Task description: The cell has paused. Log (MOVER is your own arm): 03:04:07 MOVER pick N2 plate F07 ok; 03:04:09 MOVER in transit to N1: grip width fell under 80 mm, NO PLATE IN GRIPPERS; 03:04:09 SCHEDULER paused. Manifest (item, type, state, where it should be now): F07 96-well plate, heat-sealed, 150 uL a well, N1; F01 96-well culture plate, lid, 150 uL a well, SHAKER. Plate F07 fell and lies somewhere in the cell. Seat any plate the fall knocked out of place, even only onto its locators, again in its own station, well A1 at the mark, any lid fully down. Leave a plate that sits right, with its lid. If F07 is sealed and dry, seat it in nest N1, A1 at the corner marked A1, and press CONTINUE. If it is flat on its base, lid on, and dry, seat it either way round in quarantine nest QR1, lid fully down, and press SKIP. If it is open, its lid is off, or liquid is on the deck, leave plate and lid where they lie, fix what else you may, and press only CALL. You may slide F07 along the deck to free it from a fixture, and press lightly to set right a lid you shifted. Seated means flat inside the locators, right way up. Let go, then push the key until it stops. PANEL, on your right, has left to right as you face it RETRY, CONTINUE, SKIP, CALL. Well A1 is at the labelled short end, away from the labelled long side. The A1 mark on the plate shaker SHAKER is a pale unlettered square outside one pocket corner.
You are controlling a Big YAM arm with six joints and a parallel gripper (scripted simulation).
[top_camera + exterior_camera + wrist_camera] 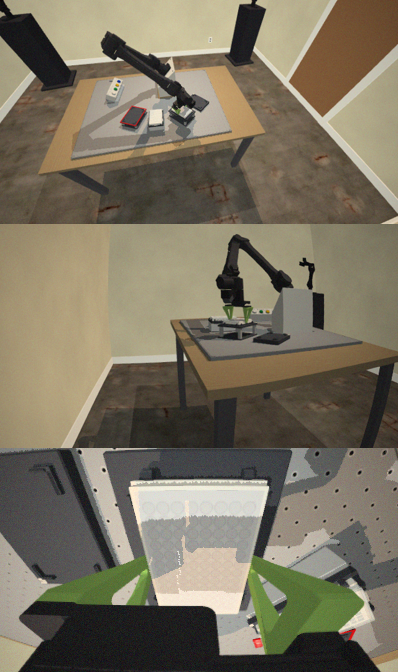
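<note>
My gripper (180,109) is over the plate shaker (182,116), a dark platform on short posts. In the wrist view the green fingers are shut on the two long sides of a pale plate with a clear lid (200,548). This plate lies lengthwise over the shaker's dark pocket. From the side the fingers (237,314) reach down to the plate (237,322) at the shaker's top. I cannot tell whether it rests fully inside the locators. A second, white plate (155,117) sits on a nest to the shaker's left.
A red-rimmed nest (133,116) lies left of the white plate. A flat dark nest (199,102) lies right of the shaker. The button panel (113,87) stands at the mat's back left. A pale housing stands behind the arm.
</note>
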